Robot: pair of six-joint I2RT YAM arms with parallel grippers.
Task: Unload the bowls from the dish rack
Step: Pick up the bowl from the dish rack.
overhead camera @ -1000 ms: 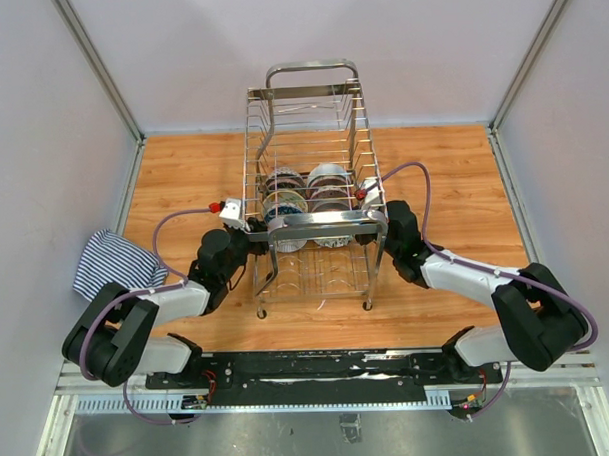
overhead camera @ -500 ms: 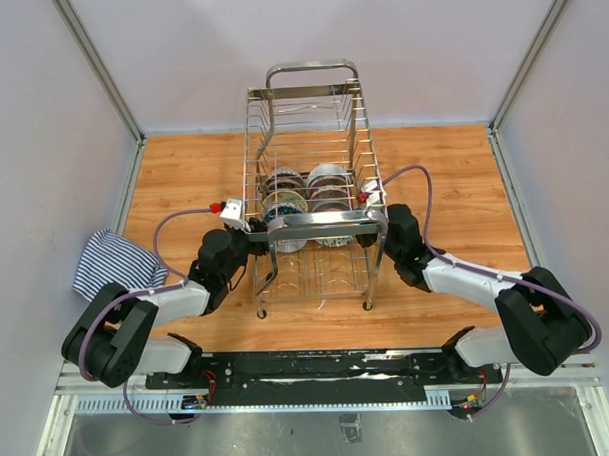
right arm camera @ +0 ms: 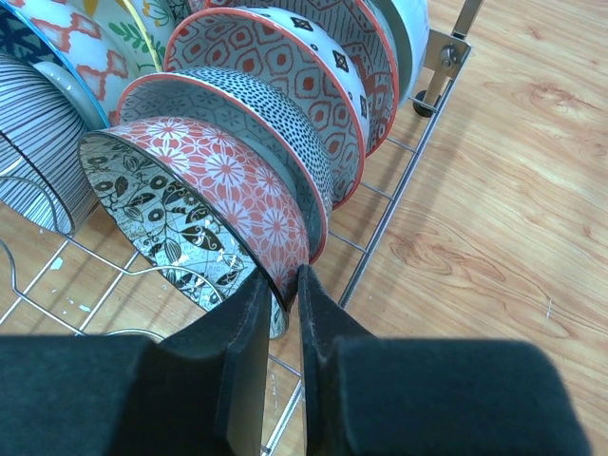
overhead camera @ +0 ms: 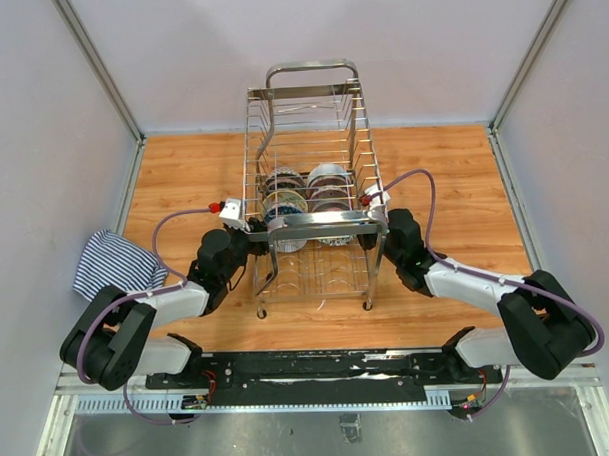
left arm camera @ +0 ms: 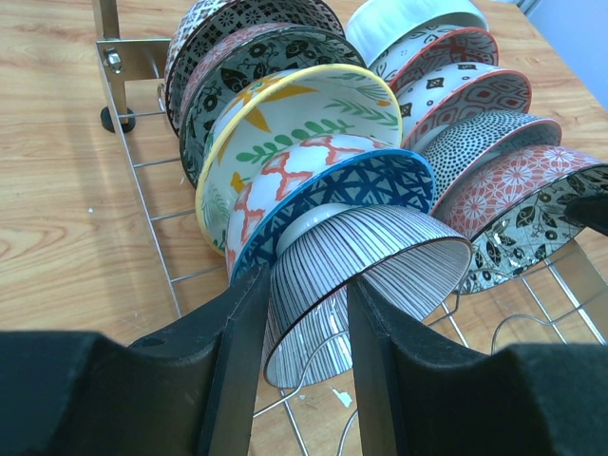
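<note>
The dish rack (overhead camera: 324, 220) stands in the middle of the wooden table (overhead camera: 182, 172), its long side running away from the arms, and the bowls (overhead camera: 305, 193) stand on edge inside it in two rows, side by side, toward its near half. Both arms reach in at the near end of the rack, one from each side. The left gripper (left arm camera: 309, 285) is at the nearest bowl of the left-hand row, a striped bowl (left arm camera: 380, 247) with fine dark lines on white. Its jaws stand partway apart with the lower part of that bowl between them, the left finger (left arm camera: 242, 351) against the bowl's edge, but whether they press on it cannot be told. Behind the striped bowl lean a bowl blue-patterned inside and white with an orange-red pattern outside, and a yellow-rimmed one with green leaves. The right gripper (right arm camera: 285, 277) is at the nearest bowl of the right-hand row, a floral bowl (right arm camera: 218, 180), red-flowered on one face and black-and-white leaved on the other. Its jaws are drawn almost together with that bowl's rim caught in the narrow slot between them. Next behind it stand a dotted bowl (right arm camera: 256, 119) and red-patterned ones. A striped cloth (overhead camera: 116, 263) lies crumpled at the table's left edge, well apart from the rack
</note>
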